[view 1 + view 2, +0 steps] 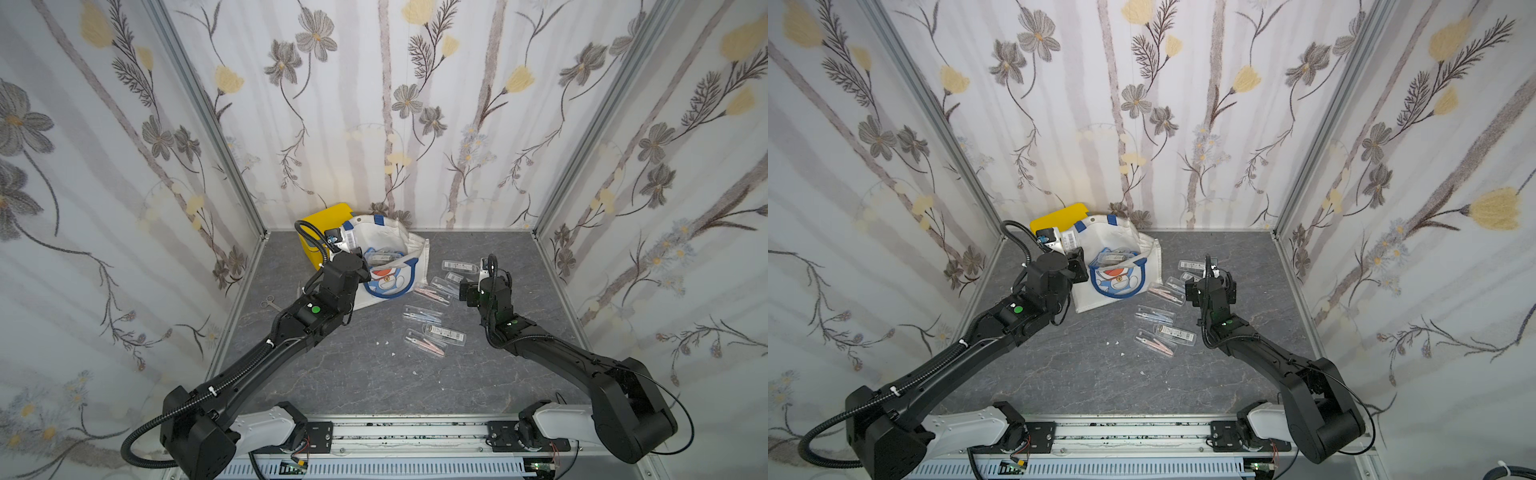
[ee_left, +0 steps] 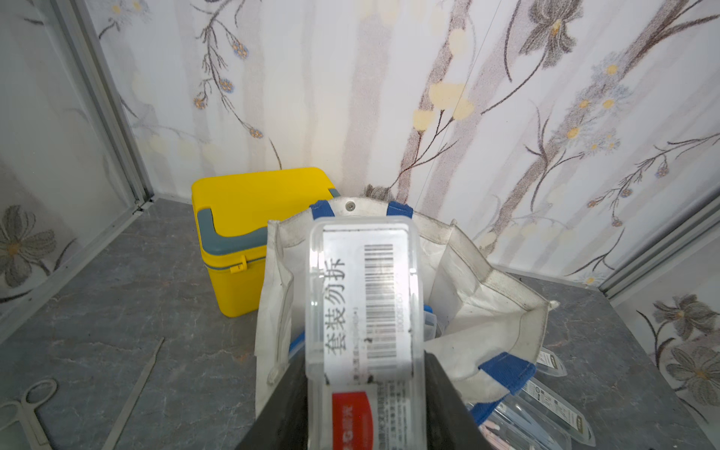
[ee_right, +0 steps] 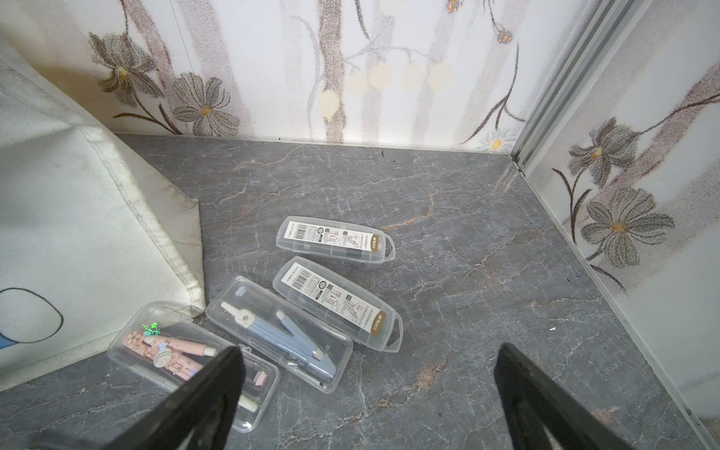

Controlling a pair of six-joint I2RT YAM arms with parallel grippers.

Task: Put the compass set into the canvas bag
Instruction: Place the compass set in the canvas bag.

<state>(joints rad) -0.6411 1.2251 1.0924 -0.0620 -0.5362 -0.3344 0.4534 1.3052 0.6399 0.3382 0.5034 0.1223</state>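
My left gripper (image 2: pixel 364 370) is shut on a clear compass set case (image 2: pixel 362 280) with a barcode label. It holds the case over the open mouth of the white canvas bag (image 2: pixel 487 304). In both top views the bag (image 1: pixel 409 266) (image 1: pixel 1100 237) stands at the back, with a cat-face pocket and more clear cases (image 1: pixel 380 257) inside it. My right gripper (image 3: pixel 370 350) is open and empty, just above the table. Beside it lie several compass set cases: two label-up ones (image 3: pixel 335 239) (image 3: pixel 339 304), one with a blue compass (image 3: pixel 278 331) and one with a pink compass (image 3: pixel 187 358).
A yellow plastic box (image 1: pixel 320 226) stands behind the bag in the back left corner. Small scissors (image 1: pixel 269 302) and a thin metal strip (image 2: pixel 136 393) lie on the table left of the bag. More clear cases (image 1: pixel 444 332) lie mid-table. Flowered walls close three sides.
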